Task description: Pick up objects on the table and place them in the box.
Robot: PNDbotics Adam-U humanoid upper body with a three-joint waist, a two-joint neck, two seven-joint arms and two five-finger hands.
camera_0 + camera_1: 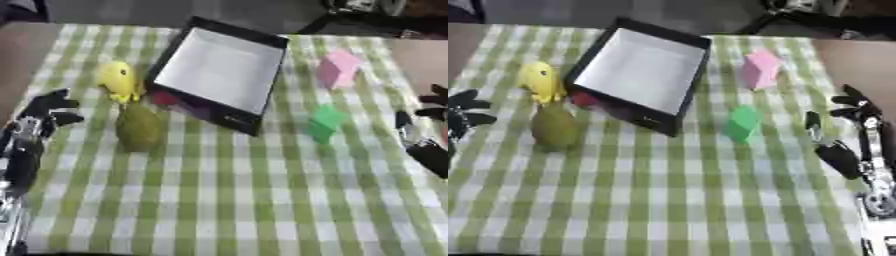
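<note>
Surface: green-and-white checked tablecloth (236, 200) covers the table; dark floor and some blurred gear lie past its far edge.
Box: black box (222, 70) with a pale inside sits near the far edge, a little left of middle, turned at an angle; it looks empty, so I judge the task barely begun.
Box print: red-and-purple printing (175, 104) is on the box's near-left wall; most of it is hidden, so its kind is unclear.
Right hand: black right hand (852, 131) hovers by the right edge, fingers spread and relaxed, holding nothing; likely waiting, since no object is beside it.
Left hand: left hand (48, 112) hovers by the left edge, fingers loosely spread upward, empty, near the olive toy but apart from it.
Olive toy: olive-green pear-shaped object (137, 127) stands left of the box, just nearside of the yellow toy.
Yellow toy: yellow duck-like figure (119, 81) stands beside the box's left wall; details are too soft to confirm.
Pink block: pink block (337, 69) stands toward the far-right corner.
Green block: green block (325, 122) stands right of the box, nearside of the pink one.
</note>
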